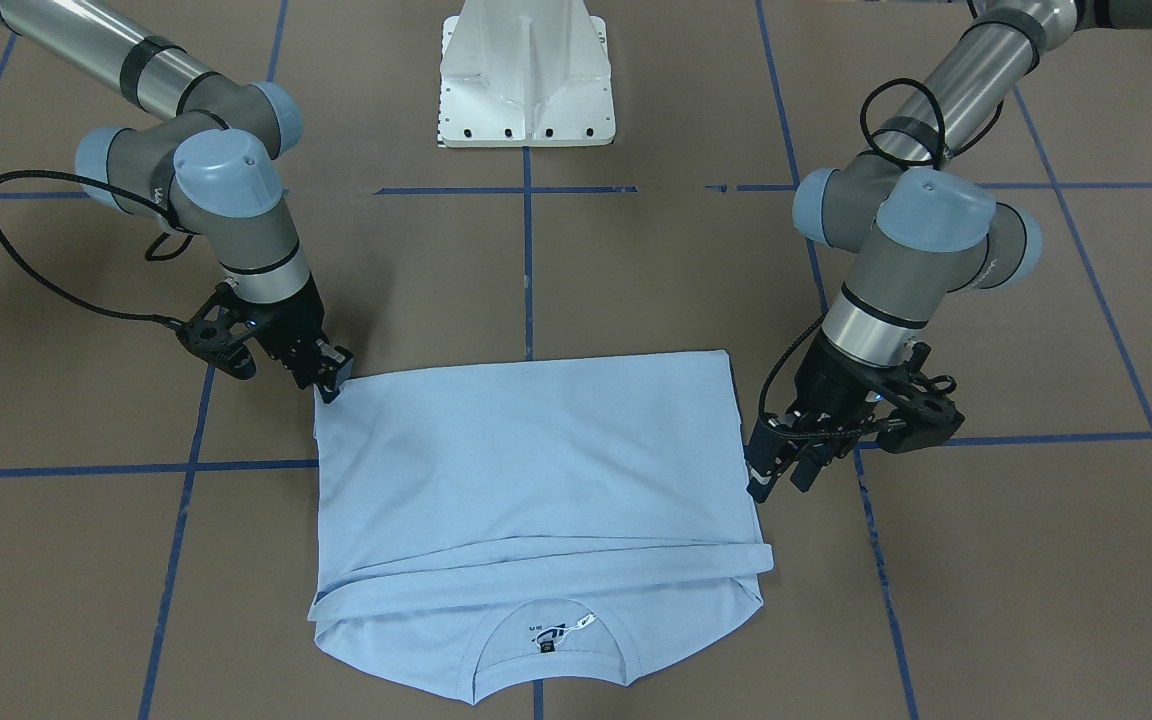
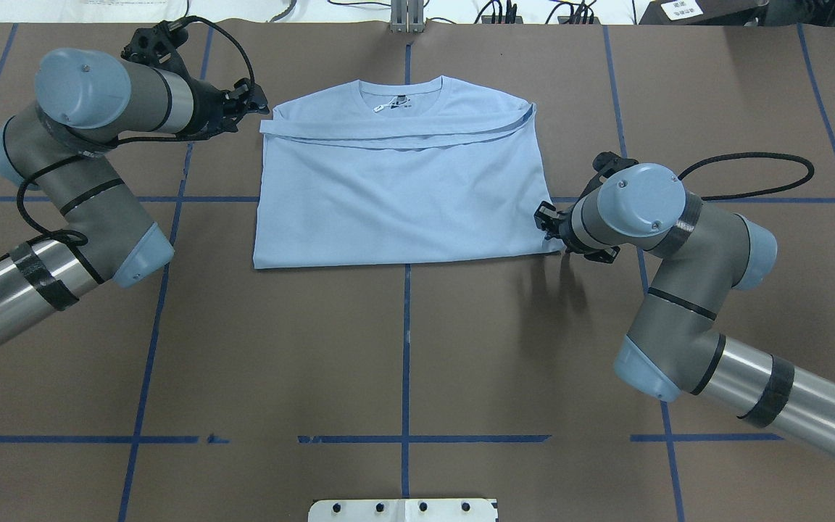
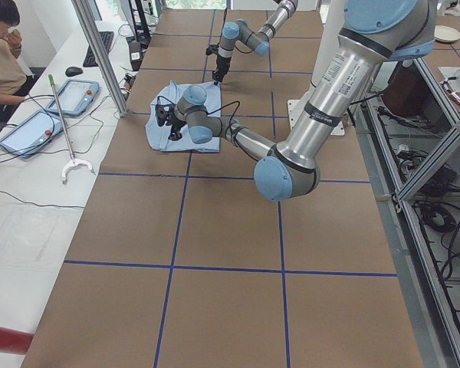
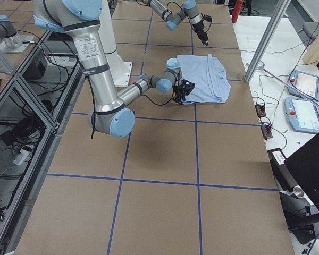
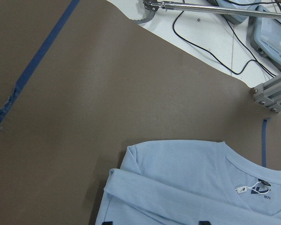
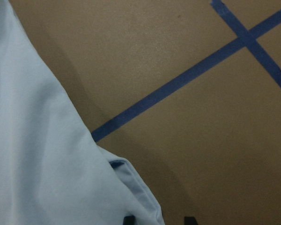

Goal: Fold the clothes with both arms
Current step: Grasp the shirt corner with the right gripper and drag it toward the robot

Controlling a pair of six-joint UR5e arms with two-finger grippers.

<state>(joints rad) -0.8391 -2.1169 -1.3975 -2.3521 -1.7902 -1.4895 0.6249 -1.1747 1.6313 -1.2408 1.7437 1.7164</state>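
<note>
Both pairs of jaws spread, the left gripper (image 1: 779,483) and right gripper (image 1: 331,385) flank a folded light blue T-shirt (image 1: 536,460) lying flat on the brown desk (image 1: 636,280).

Even overhead light, soft shadows

The T-shirt (image 1: 536,450) is plain light blue, with a dark neck label (image 1: 546,642) and a white tag (image 1: 584,622); the table (image 2: 280,348) is matt brown under a grid of blue tape lines (image 2: 406,341); the left arm (image 2: 98,210) and right arm (image 2: 686,246) are grey and silver with pale blue joint caps (image 2: 80,76) and black cables (image 2: 751,154); the left gripper (image 1: 784,478) and right gripper (image 1: 329,382) are black; the pedestal base (image 1: 526,80) is white
</note>
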